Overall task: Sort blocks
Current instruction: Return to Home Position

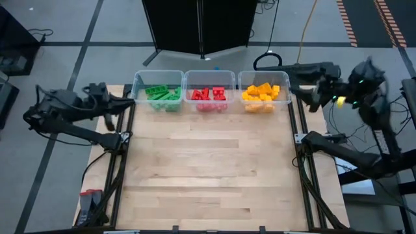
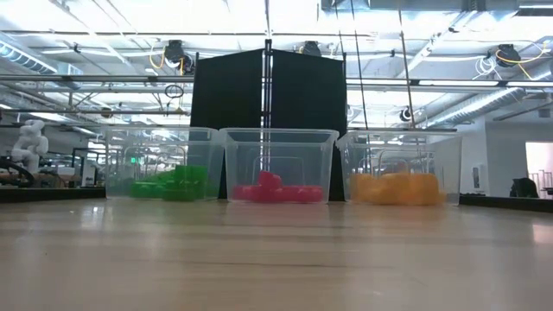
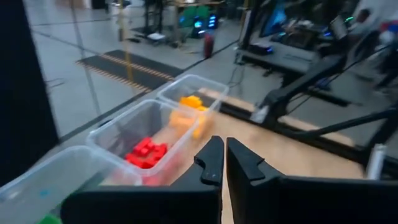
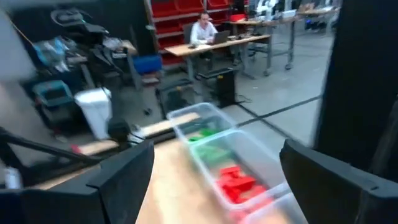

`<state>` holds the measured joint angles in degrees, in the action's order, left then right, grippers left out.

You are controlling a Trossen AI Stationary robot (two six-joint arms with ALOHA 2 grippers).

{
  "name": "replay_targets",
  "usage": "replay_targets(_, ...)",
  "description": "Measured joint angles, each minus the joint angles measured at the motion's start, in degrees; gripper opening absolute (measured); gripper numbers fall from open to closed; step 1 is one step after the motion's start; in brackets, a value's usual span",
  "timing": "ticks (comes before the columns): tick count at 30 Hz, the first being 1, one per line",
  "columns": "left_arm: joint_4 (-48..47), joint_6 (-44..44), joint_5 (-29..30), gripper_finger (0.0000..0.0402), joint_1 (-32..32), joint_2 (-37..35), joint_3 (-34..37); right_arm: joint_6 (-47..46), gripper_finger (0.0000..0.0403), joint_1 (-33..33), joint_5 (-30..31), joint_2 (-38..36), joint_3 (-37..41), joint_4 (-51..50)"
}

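Blocks (image 1: 209,95), small studded plastic bricks, lay colour-sorted in three clear plastic bins (image 1: 159,72). Jaws were closed at left gripper (image 3: 224,142), open at right gripper (image 4: 217,149); retreat should clear rims.

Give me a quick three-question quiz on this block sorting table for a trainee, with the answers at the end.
1. Multiple choice: which blocks fill the middle bin? A green, B red, C yellow.
2. True or false: a yellow block lies loose on the table in front of the bins.
3. Fill in: the gripper whose fingers stand wide apart is the ____ one.

Key
1. B, the red blocks.
2. False. The table shows only bare wood there. The green blocks sit in the left bin and the yellow blocks in the right bin.
3. Right. The right gripper is open and the left gripper is shut.
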<state>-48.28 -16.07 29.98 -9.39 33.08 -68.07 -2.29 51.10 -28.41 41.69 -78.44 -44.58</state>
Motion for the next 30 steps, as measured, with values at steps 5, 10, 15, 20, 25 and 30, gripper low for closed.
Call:
replay_targets(5,-0.04,-0.03,-4.49,0.0000,0.00,-4.00,1.21,-12.27,0.0339,-1.96,-4.98,-8.48,18.30,13.13)
replay_targets(10,-0.09,0.38,-7.35,0.0000,-0.01,-5.50,3.42,-24.03,0.0339,-6.41,-4.86,-15.77,33.55,26.99)
replay_targets(15,2.45,0.43,-11.99,0.0000,0.00,-5.77,8.47,-34.81,0.0339,-14.29,-3.53,-22.45,45.34,45.68)
replay_targets(20,9.49,1.92,-16.07,0.0000,-0.02,-6.16,13.49,-37.42,0.0338,-25.88,4.99,-25.98,53.91,56.30)
replay_targets(25,12.03,1.90,-16.39,0.0000,-0.02,-7.25,16.22,-34.12,0.0338,-37.98,14.08,-25.59,56.70,58.63)
replay_targets(30,12.03,2.20,-16.39,0.0000,0.00,-9.35,18.38,-29.62,0.0338,-50.30,21.22,-22.68,57.03,60.13)
